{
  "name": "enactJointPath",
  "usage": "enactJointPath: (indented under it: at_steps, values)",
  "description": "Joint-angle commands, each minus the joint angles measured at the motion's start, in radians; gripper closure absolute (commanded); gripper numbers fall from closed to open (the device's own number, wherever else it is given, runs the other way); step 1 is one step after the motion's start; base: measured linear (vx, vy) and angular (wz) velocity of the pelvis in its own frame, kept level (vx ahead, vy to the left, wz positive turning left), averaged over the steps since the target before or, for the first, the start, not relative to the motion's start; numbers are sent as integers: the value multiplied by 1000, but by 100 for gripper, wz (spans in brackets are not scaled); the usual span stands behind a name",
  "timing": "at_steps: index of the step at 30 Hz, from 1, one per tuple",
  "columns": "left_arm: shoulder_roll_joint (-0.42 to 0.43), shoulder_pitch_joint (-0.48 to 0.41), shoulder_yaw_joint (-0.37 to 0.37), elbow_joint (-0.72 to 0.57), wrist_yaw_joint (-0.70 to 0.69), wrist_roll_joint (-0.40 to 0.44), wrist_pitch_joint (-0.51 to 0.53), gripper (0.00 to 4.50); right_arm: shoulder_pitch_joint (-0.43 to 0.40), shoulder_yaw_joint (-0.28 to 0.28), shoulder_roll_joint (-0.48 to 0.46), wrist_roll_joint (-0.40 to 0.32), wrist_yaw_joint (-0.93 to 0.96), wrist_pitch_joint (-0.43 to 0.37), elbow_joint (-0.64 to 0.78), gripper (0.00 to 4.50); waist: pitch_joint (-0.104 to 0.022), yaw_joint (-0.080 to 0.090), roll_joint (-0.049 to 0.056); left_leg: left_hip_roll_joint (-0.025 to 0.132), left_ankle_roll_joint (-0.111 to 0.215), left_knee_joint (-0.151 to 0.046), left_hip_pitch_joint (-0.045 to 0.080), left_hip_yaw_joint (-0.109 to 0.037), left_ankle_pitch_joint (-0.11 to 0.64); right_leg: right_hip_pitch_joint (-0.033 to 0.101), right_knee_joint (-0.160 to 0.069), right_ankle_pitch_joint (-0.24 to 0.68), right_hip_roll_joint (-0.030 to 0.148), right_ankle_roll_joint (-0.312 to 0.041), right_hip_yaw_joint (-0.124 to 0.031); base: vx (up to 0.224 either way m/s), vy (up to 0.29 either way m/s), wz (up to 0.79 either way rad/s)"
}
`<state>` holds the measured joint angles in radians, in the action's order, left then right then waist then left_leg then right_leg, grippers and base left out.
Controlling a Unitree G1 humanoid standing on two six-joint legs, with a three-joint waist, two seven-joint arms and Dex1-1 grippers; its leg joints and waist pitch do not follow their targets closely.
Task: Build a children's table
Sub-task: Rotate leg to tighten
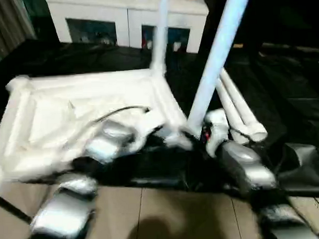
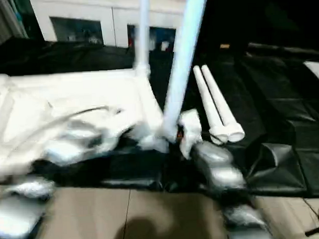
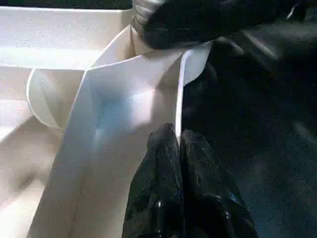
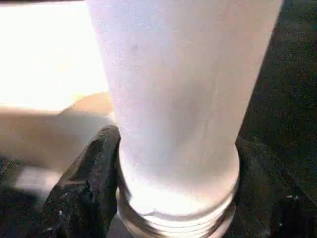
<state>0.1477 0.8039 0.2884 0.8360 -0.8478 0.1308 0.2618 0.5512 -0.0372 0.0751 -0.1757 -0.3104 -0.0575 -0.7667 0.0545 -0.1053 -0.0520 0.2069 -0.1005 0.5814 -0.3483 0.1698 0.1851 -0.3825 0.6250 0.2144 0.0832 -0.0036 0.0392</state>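
Observation:
The children's table top (image 1: 70,112) lies upside down, ribbed side up, on the black-covered work table. One white leg (image 1: 159,35) stands upright in its far right corner socket. My left gripper (image 3: 179,136) is shut on the thin rim of the top near the near right corner. My right gripper (image 4: 178,163) holds a second leg (image 1: 215,60) at its threaded base, with a black finger (image 4: 89,168) on each side. This leg leans to the right above the near right corner socket.
Two more white legs (image 1: 243,114) lie side by side on the black cover (image 1: 284,78) to the right of the top. A white cabinet with glass doors (image 1: 124,21) stands behind. Tiled floor (image 1: 168,213) shows below the table's near edge.

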Motion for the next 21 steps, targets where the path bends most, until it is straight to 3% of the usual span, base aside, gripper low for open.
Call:
enactJointPath:
  at_steps: [1,4,5,11,12,15,17,18,21]
  values:
    - [-23,-3,-15,49,109,3,35,450,-12,-30,-13,8,129,-30,-87,178,-50,4,4,16,-36,-83,8,-3,264,30,-90,302,57,-178,-34,0,0,0]
    - [-102,23,-25,108,240,10,29,450,62,-40,-87,16,270,4,-171,178,-53,6,9,15,-22,-81,8,-2,266,26,-91,246,54,-168,-33,0,0,0]
    - [-115,27,-23,120,259,14,22,450,75,-32,-98,24,277,13,-182,178,-55,7,5,14,-18,-79,8,-1,271,24,-92,248,53,-164,-33,0,0,0]
    - [-119,47,-12,148,221,29,-18,450,99,-27,-110,38,197,76,-195,178,-52,2,12,13,2,-83,1,-2,275,26,-94,229,52,-149,-32,0,0,0]
    - [-113,47,-7,147,211,30,-23,450,98,-28,-106,33,181,83,-192,123,-51,3,12,14,3,-85,0,-3,278,26,-94,230,53,-152,-32,0,0,0]
    - [-95,47,4,146,175,31,-37,450,96,-37,-86,16,142,97,-181,109,-51,4,14,14,9,-86,-2,-3,287,27,-96,236,53,-157,-32,0,0,0]
    - [-79,48,12,148,137,32,-54,450,96,-36,-59,16,114,102,-171,92,-53,5,22,14,11,-85,-2,-4,274,29,-95,225,54,-163,-32,0,0,0]
    - [-72,46,14,144,120,31,-55,450,92,-34,-48,14,93,95,-158,78,-54,7,17,14,14,-85,-6,-3,251,33,-92,198,54,-172,-31,0,0,0]
    - [-24,36,32,119,9,27,-72,450,57,-8,30,5,-48,35,-55,54,-59,4,20,15,40,-77,-9,-1,178,43,-81,71,50,-199,-30,0,0,0]
